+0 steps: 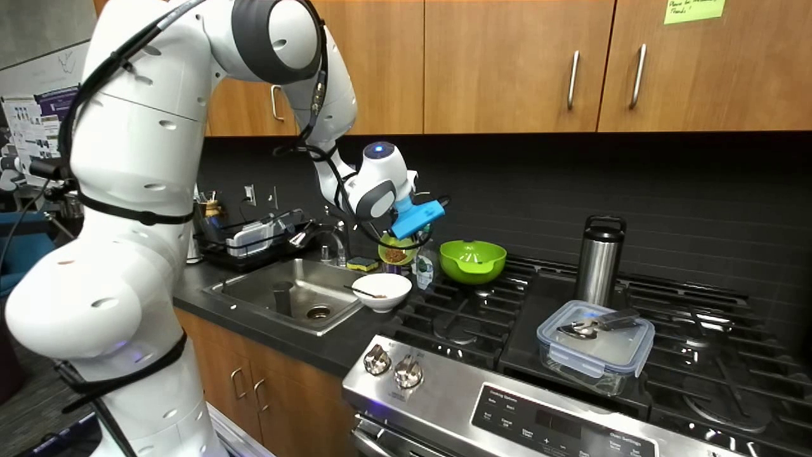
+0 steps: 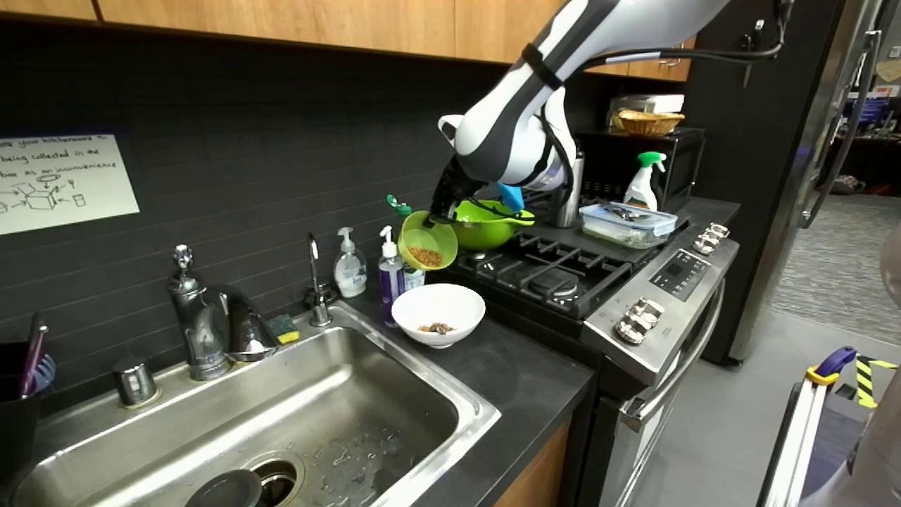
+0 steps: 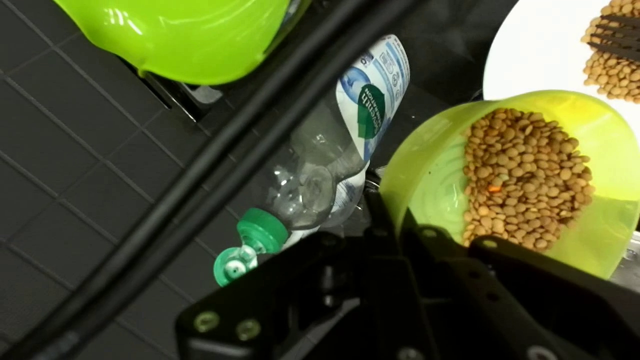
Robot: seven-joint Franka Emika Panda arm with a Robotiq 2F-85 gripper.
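Note:
My gripper (image 3: 390, 202) is shut on the rim of a small yellow-green bowl (image 3: 425, 145), one finger inside and one outside. The bowl is tilted and raised; brown lentils (image 3: 527, 180) lie gathered toward its lower side. The gripper (image 2: 438, 213) and the tilted bowl (image 2: 414, 229) also show in an exterior view, above and behind a white bowl (image 2: 436, 306). The white bowl stands on the counter beside the sink and holds some lentils and a dark fork (image 3: 620, 37). In the other exterior view the arm mostly hides the gripper, and the small bowl (image 1: 386, 252) is partly visible.
A larger green bowl (image 1: 472, 261) stands on the stove (image 1: 457, 317). A clear bottle with a green cap (image 3: 262, 230) and soap bottles (image 2: 391, 274) stand by the wall. A sink (image 2: 352, 394), a lidded container (image 1: 596, 343) with utensils and a steel flask (image 1: 599, 263) are nearby.

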